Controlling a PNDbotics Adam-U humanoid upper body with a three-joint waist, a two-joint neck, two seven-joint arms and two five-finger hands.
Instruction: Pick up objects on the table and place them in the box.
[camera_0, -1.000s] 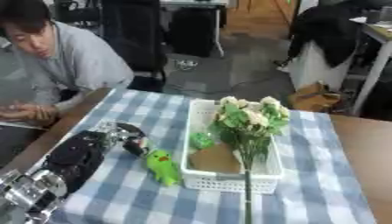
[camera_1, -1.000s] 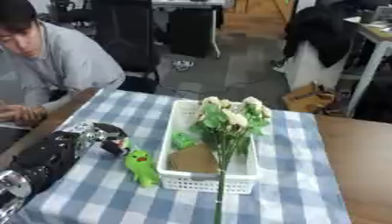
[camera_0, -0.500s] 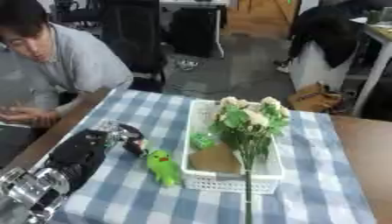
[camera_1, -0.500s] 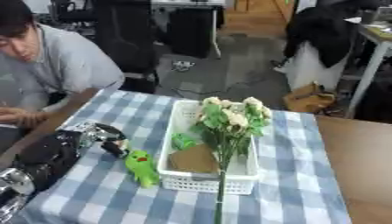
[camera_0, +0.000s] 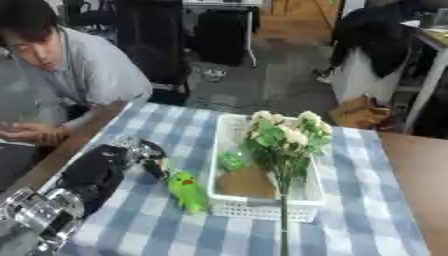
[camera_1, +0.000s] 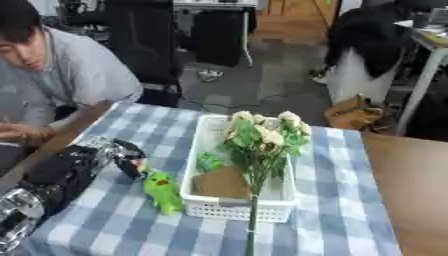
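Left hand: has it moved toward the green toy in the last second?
No. The left hand sits just left of the green toy, same gap from the white basket.

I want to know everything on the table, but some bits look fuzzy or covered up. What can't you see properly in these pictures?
- Left hand: both views are a little blurred, but its fingers can be made out.
- Right hand: shows in neither view.
- Green toy: a little blurred, but clearly a small figure with a face.
- Basket: the brown thing covers part of the small green thing inside.
- Flower stem: cut off by the bottom edge.
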